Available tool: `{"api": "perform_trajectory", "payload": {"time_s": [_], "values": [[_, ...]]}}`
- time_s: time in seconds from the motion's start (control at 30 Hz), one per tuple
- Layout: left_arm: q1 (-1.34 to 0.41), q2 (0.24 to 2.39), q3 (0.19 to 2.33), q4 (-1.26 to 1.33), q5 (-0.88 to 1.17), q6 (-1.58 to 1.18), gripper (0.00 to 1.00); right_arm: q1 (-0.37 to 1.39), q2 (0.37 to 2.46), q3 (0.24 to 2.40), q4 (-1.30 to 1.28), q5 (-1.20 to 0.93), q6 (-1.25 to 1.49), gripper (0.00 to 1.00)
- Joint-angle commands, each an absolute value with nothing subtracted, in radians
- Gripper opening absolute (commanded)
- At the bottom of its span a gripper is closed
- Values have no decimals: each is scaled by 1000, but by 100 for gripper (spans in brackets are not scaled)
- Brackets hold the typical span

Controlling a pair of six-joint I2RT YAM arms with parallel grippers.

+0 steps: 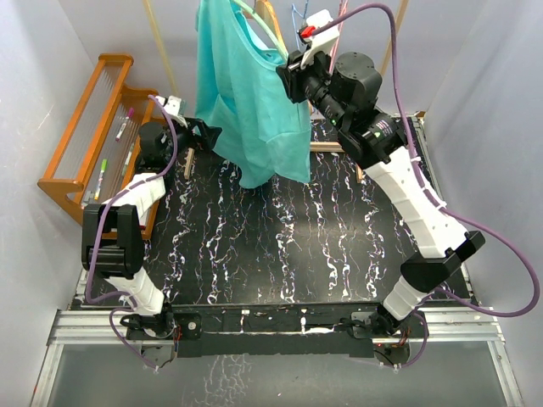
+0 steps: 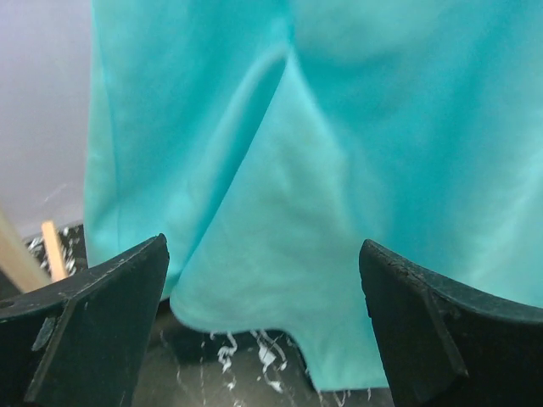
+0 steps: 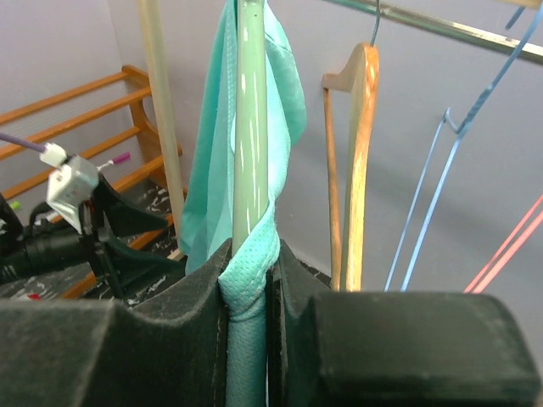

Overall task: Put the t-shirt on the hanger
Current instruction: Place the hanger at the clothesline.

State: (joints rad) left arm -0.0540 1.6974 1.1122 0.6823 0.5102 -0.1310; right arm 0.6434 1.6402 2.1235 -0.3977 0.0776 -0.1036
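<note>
The teal t-shirt (image 1: pixel 246 93) hangs at the back of the table, draped over the pale mint-green hanger (image 1: pixel 265 27). In the right wrist view the hanger's slim arm (image 3: pixel 250 127) runs down between my jaws with the t-shirt's (image 3: pixel 208 195) seamed edge wrapped round it. My right gripper (image 3: pixel 250 280) is shut on that edge and on the hanger arm inside it. My left gripper (image 1: pixel 208 136) stands open at the shirt's lower left. Cloth of the t-shirt (image 2: pixel 339 170) fills its view, and the hem hangs just beyond the gap between the two fingers (image 2: pixel 102 322).
A thick orange wooden hanger (image 3: pixel 361 153), a blue wire hanger (image 3: pixel 441 186) and a pink wire hanger (image 3: pixel 509 246) hang from the rail (image 3: pixel 441 30) to the right. An orange wooden rack (image 1: pixel 93 127) with markers stands at the left. A pale wooden pole (image 3: pixel 161 127) rises behind the shirt.
</note>
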Motion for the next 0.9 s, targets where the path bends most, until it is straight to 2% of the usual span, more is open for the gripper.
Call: {"api": "perform_trajectory", "payload": {"time_s": [0.0, 0.77, 0.87], "values": [[-48, 1695, 1106, 889, 622, -226, 92, 643, 1591, 2118, -291, 86, -106, 8], [-118, 1920, 1309, 937, 675, -204, 92, 642, 1556, 2092, -322, 49, -104, 8], [-136, 1941, 1325, 937, 680, -195, 89, 642, 1553, 2092, -328, 51, -105, 8]]}}
